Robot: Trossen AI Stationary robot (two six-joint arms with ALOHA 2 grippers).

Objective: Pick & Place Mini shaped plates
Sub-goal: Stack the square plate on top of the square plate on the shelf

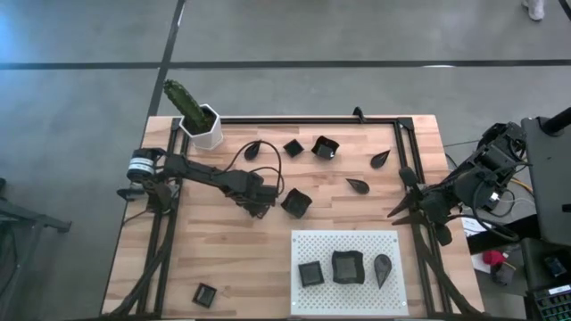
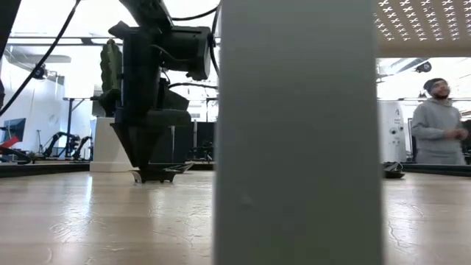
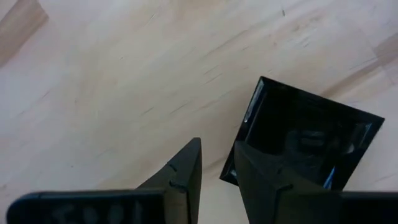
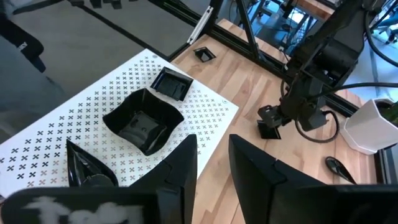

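Observation:
My left gripper (image 1: 265, 204) hangs low over the table's middle, pointing down, open. Its fingers (image 3: 189, 163) straddle the near rim of a black square mini plate (image 3: 311, 127), which lies flat on the wood (image 1: 295, 202). One finger is outside the plate and one over its inside. Three mini plates lie on the white perforated board (image 1: 393, 245): a square one (image 1: 310, 274), a wavy-edged one (image 1: 347, 266) and a teardrop (image 1: 382, 268). My right gripper (image 1: 403, 203) waits open and raised at the table's right edge, with nothing between its fingers (image 4: 212, 163). My left gripper comes at the square plate from above, with one finger over the rim (image 3: 244, 134) nearest that arm's base and the other over bare wood beside it. I cannot tell whether either finger touches the plate. The plate lies flat on the table.
More mini plates lie loose on the wood: teardrops (image 1: 252, 152) (image 1: 381, 159) (image 1: 358, 185), squares (image 1: 293, 147) (image 1: 325, 147) and one near the front left (image 1: 204, 294). A white pot with a cactus (image 1: 203, 125) stands far left. A grey post (image 2: 298, 132) blocks the low view's middle. A person (image 2: 439, 121) stands in the room beyond.

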